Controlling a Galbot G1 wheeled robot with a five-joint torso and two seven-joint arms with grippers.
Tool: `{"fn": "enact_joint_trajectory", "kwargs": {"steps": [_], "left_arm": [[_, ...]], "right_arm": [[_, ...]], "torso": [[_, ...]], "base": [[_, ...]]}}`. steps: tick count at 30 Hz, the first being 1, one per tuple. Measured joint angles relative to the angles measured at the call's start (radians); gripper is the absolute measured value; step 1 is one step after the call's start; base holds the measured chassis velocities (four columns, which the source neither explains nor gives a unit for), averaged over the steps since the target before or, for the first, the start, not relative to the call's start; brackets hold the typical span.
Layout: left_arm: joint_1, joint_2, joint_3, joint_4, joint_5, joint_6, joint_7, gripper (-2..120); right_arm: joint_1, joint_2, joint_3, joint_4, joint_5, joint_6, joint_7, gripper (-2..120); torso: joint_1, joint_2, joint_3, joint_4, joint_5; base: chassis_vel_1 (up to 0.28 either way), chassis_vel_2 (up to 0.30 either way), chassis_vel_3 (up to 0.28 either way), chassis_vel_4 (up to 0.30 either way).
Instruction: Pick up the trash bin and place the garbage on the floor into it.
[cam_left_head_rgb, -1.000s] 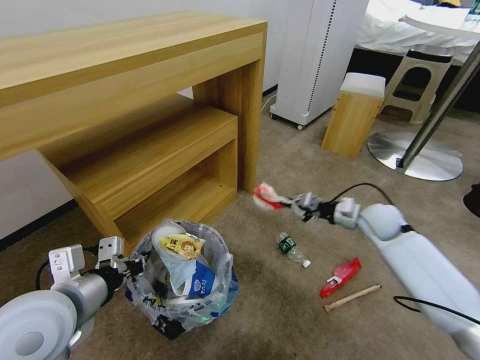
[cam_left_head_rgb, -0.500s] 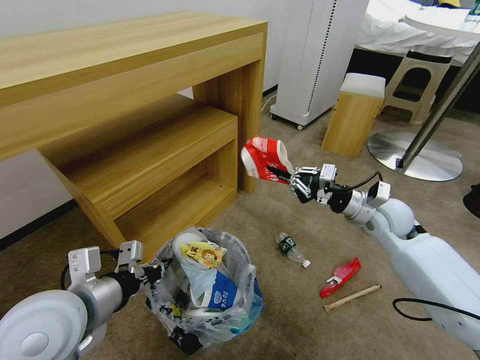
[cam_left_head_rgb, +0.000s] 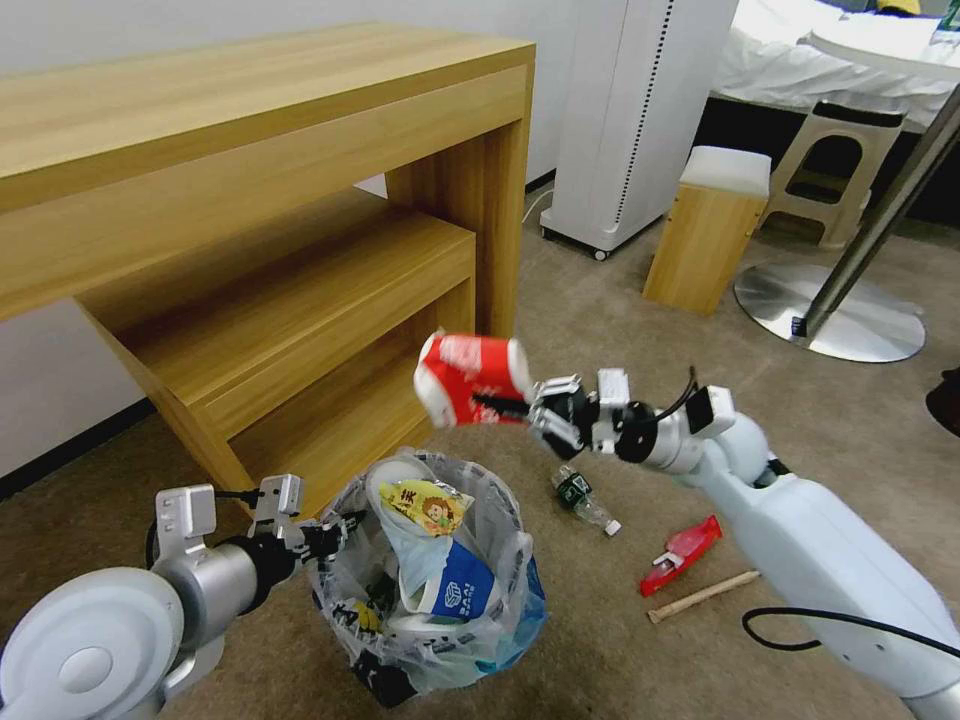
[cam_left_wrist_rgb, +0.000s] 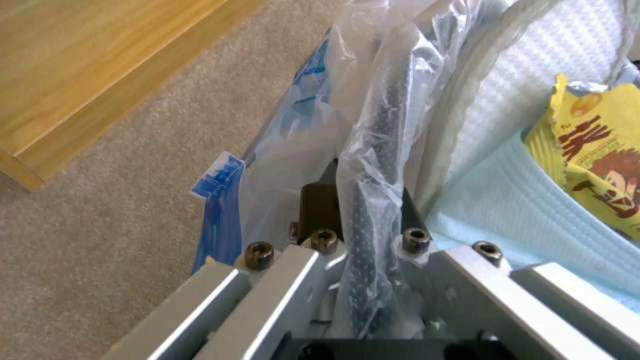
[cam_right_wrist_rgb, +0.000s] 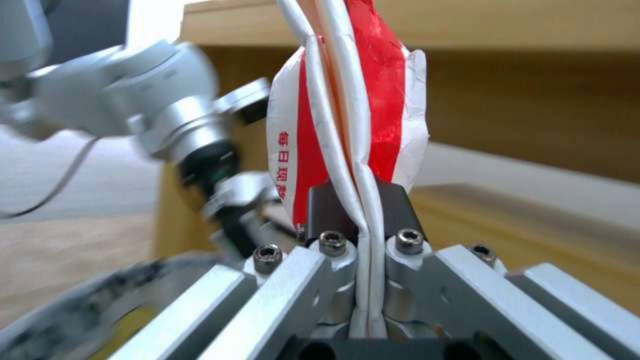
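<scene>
Hovering centre frame, right gripper (cam_left_head_rgb: 515, 408) pinches crushed red-white bowl (cam_left_head_rgb: 470, 378) by its flattened rim, above the trash bin (cam_left_head_rgb: 430, 585) at lower centre, prob. so it drops in. Left gripper (cam_left_head_rgb: 335, 535) clamps bin's rim thru crinkly clear liner, holding it steady. Small bottle (cam_left_head_rgb: 585, 500), red wrapper (cam_left_head_rgb: 682, 553), wooden stick (cam_left_head_rgb: 705, 595) lie on carpet, lower right.

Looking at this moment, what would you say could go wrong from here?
The right gripper pinches only the flattened rim of the crushed bowl, so it might slip and land outside. The trash bin is already heaped with litter, so the bowl may bounce off. The left gripper holds the bin by its rim and thin plastic liner, so it could tilt or slide.
</scene>
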Motion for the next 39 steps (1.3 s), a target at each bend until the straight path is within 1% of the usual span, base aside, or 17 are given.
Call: {"fn": "enact_joint_trajectory", "kwargs": {"steps": [4,11,18,24,30,31,32,33,36,37,39], "left_arm": [[0.004,0.009,-0.019,0.0,-0.001,0.0,-0.004,1],[0.01,0.013,-0.034,-0.004,-0.005,0.0,-0.014,1],[0.011,0.008,-0.034,0.001,-0.002,0.0,-0.024,1],[0.005,0.001,-0.031,0.015,0.005,0.0,-0.03,1],[0.001,-0.009,-0.024,0.018,-0.001,0.0,-0.042,1],[-0.001,-0.012,-0.021,0.018,-0.001,0.0,-0.042,1],[-0.002,-0.016,-0.018,0.019,-0.001,0.0,-0.042,1],[-0.002,-0.016,-0.018,0.019,-0.001,0.0,-0.042,1],[-0.003,-0.022,-0.014,0.02,-0.001,0.0,-0.035,1],[-0.003,-0.022,-0.014,0.02,-0.001,0.0,-0.035,1],[-0.003,-0.026,-0.009,0.02,-0.002,0.0,-0.026,1]], "right_arm": [[0.007,0.016,-0.024,-0.037,-0.045,-0.005,-0.068,0],[0.018,0.017,-0.034,-0.05,-0.071,-0.008,-0.12,0],[0.029,0.01,-0.034,-0.044,-0.061,-0.013,-0.14,0],[0.037,0.012,-0.042,-0.043,-0.054,-0.023,-0.18,0],[0.042,0.021,-0.064,-0.054,-0.068,-0.026,-0.165,0],[0.043,0.025,-0.07,-0.059,-0.078,-0.026,-0.157,1],[0.044,0.029,-0.076,-0.066,-0.09,-0.026,-0.15,6],[0.044,0.029,-0.076,-0.066,-0.09,-0.026,-0.15,6],[0.045,0.038,-0.087,-0.077,-0.11,-0.026,-0.137,21],[0.045,0.038,-0.087,-0.077,-0.11,-0.026,-0.137,21],[0.046,0.043,-0.095,-0.078,-0.113,-0.026,-0.125,32]], "torso": [[0.0,0.0,0.0,0.0,0.0],[0.0,0.0,0.0,0.0,0.0],[0.0,0.0,0.0,0.0,0.0],[0.0,0.0,0.0,0.0,0.0],[0.0,0.0,0.0,0.0001,0.0],[0.0,0.0,0.0,0.0,0.0],[0.0,0.0,0.0,0.0,0.0],[0.0,0.0,0.0,0.0,0.0],[0.0,0.0,0.0,0.0,0.0],[0.0,0.0,0.0,0.0,0.0],[0.0,0.0,0.0,0.0,0.0]], "base": [[0.0,0.0,0.0,0.0],[0.0,0.0,0.0,0.0],[0.0,0.0,0.0,0.0],[0.0,0.0,0.0,0.0],[0.0,0.0,0.0,0.0],[0.0,0.0,0.0,0.0],[0.0,0.0,0.0,0.0],[0.0,0.0,0.0,0.0],[0.0,0.0,0.0,0.0],[0.0,0.0,0.0,0.0],[0.0,0.0,0.0,0.0]]}}
